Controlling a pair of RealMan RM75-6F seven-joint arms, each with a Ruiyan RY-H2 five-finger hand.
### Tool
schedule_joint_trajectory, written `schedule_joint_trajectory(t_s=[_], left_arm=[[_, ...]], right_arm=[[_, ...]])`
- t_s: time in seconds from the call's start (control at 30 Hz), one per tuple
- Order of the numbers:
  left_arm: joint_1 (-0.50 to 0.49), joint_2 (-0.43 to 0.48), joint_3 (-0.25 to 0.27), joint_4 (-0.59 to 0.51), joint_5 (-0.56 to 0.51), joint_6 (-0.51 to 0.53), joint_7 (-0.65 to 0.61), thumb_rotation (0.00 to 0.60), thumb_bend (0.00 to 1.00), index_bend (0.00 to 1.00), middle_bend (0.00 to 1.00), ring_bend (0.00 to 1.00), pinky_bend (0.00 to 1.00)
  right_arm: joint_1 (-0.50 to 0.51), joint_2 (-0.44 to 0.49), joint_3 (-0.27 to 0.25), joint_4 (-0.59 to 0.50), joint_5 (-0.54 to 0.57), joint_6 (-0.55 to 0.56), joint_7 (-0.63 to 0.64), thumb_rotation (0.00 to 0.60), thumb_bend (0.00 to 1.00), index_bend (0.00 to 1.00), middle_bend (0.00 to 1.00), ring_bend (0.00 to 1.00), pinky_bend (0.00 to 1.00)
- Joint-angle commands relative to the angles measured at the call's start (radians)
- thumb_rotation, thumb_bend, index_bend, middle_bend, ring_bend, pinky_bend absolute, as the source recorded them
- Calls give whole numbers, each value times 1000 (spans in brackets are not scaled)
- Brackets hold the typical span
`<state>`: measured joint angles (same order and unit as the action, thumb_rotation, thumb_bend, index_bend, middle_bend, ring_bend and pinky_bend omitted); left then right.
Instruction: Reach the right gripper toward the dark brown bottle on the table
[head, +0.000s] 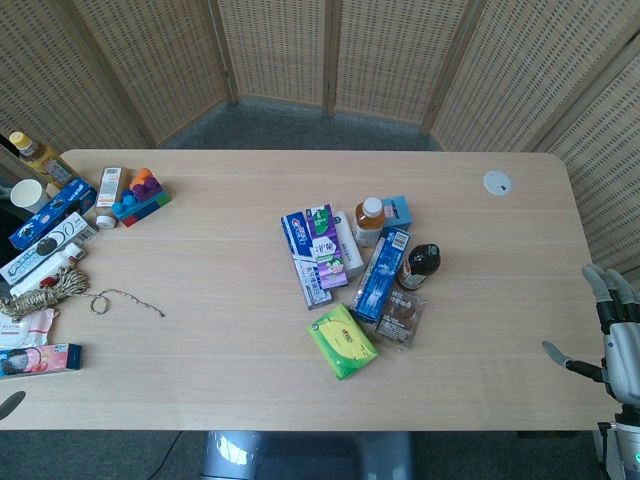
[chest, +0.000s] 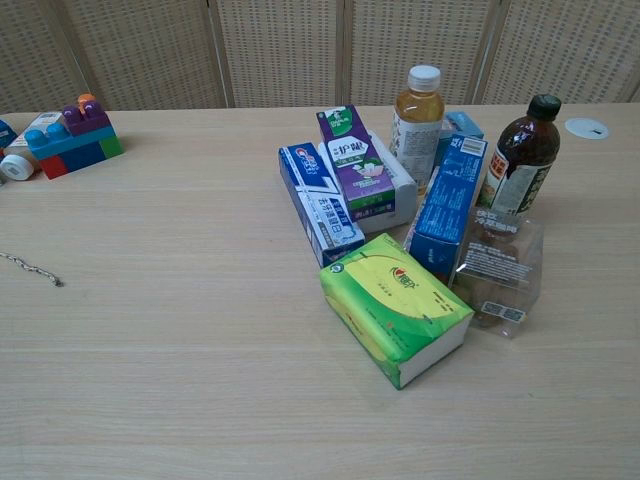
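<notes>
Woven rattan screens enclose a pale wood-grain table (head: 250, 380) carrying a central cluster of goods.

The dark brown plastic bottle with black cap and printed label (chest: 520, 158) stands upright at the cluster's right edge. In the head view it lies well apart from the right hand (head: 610, 335), up-table and to the left of the fingertips, with bare table between.

Handling, as judged: the bottle appears full, so moderately heavy; walls are stiff but smooth, and the glossy label may slip. It is narrow-based and could tip if struck high. The best hold is around the body at label height, below the shoulder, approached from its open right side.

Neighbours: a clear crinkly packet of brown snacks (chest: 500, 268) lies just in front, possibly touching the base. A tall blue carton (chest: 447, 205) leans just beside its left. An amber bottle with white cap (chest: 417, 120) stands further left, behind the carton. A green-and-yellow tissue pack (chest: 395, 307) lies nearest the chest camera.

The right hand sits at the table's right edge, fingers extended and apart, holding nothing. Only a dark tip at the lower left edge may be the left hand (head: 10, 403); its fingers cannot be judged.
</notes>
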<state>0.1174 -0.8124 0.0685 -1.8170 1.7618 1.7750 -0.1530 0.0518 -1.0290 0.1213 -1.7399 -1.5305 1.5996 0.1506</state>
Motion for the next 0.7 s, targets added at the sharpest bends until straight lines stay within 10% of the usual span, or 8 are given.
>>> schedule_joint_trajectory(t_s=[0.03,0.7], left_arm=[[-4,1,-1,3,-4,-8,-7,600,130,82,0,0,0],[-34,4,-3,-6,-24,-70,-13,600,129,84,0,0,0]], right_arm=[[1,6,-5,-10,1,-12,35,600,0,0,0,0,0],[164,-86,-20,160,-8,-294,434,600,0,0,0,0,0]])
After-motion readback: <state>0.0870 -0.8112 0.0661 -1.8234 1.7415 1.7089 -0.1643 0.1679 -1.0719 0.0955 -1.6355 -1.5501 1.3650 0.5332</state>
